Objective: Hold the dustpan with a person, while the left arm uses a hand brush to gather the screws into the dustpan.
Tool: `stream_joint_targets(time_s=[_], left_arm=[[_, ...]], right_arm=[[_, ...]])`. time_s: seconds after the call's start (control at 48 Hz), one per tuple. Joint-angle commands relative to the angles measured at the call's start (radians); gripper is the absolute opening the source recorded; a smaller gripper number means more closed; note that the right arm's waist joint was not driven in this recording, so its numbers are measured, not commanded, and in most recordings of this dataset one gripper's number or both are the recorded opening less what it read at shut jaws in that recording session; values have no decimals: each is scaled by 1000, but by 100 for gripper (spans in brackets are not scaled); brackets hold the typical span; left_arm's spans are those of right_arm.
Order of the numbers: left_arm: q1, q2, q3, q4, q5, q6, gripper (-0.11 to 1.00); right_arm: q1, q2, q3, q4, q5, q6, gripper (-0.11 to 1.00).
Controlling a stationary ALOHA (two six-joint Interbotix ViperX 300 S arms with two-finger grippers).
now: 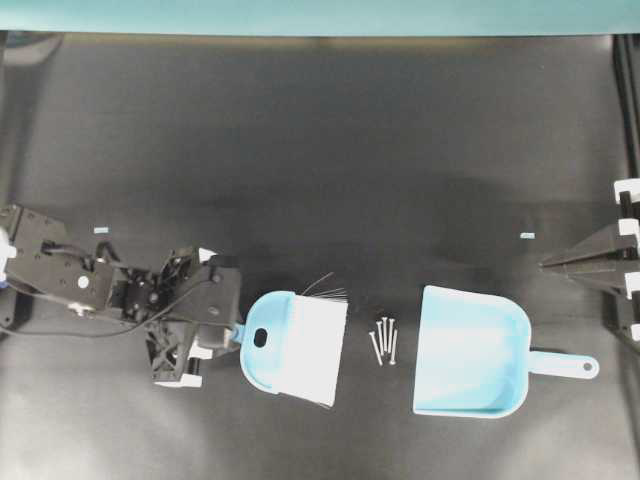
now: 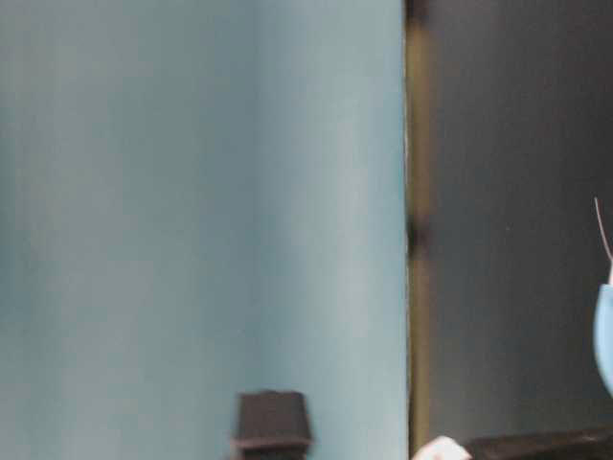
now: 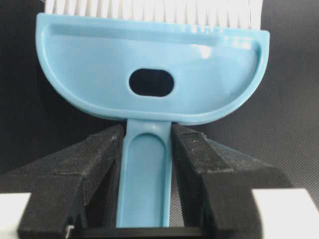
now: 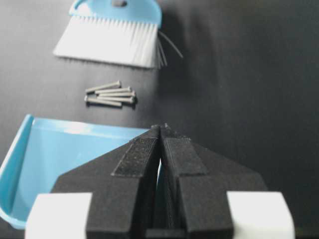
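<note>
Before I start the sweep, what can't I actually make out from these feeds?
- Table-level view: blurred, mostly blue wall; only a hand brush sliver shows.
- Screws: exact count unclear, bunched and small overhead.
- Left gripper: hand brush bristle tips cut off by the top edge.
- Right gripper: hides part of the dustpan.
- No person in view.
</note>
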Motion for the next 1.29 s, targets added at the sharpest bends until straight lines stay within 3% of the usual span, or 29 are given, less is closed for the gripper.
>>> stream_joint_targets(time_s=[0.0,0.167,0.521,0.729,0.875,1.084,1.271], left_arm=[[12,-44,-48,3,71,3,31],[17,-109,-107,3,193,5,31],[31,-144,-195,3,382,9,31],[49,-150,-268,3,554,12,31],[75,-129,-362,3,736,34,31],[84,-78,-528,5,1002,152,31],[87,20,-698,3,1282,167,31]], right_arm=[[0,-23,18,-2,-32,-9,1],[0,-71,72,-2,-63,-8,1],[2,-103,77,-2,-63,-9,1],[2,-141,78,-2,-51,-8,1],[2,-164,80,-3,-43,-8,1],[2,-170,81,-3,-41,-8,1],[2,-170,81,-2,-41,-8,1]])
